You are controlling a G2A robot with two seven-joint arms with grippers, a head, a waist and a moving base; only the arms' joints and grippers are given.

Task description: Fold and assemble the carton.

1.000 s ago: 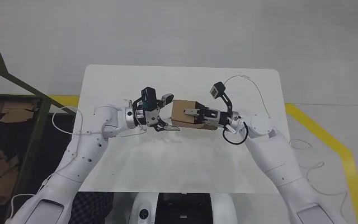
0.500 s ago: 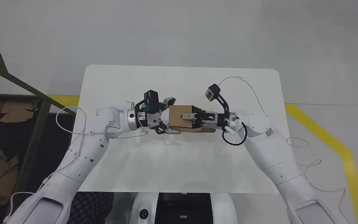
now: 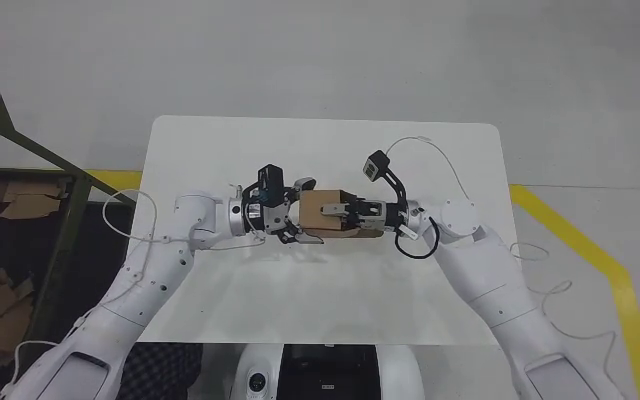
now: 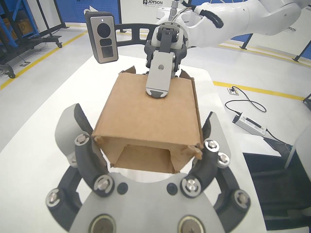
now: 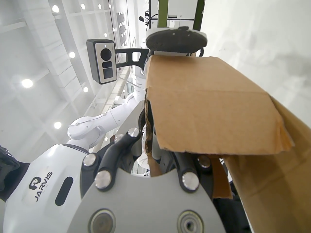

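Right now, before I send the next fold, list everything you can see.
carton: one, brown, over the table's middle, between the grippers
table: one, white, under both arms
cardboard pieces: several, brown, off the table's left side
frame: one, green, beside those pieces
floor lines: yellow, either side of the table
power adapter: one, grey, on the floor, black cable attached
left gripper: open, fingers flanking the carton's open end
right gripper: shut on the carton's far end
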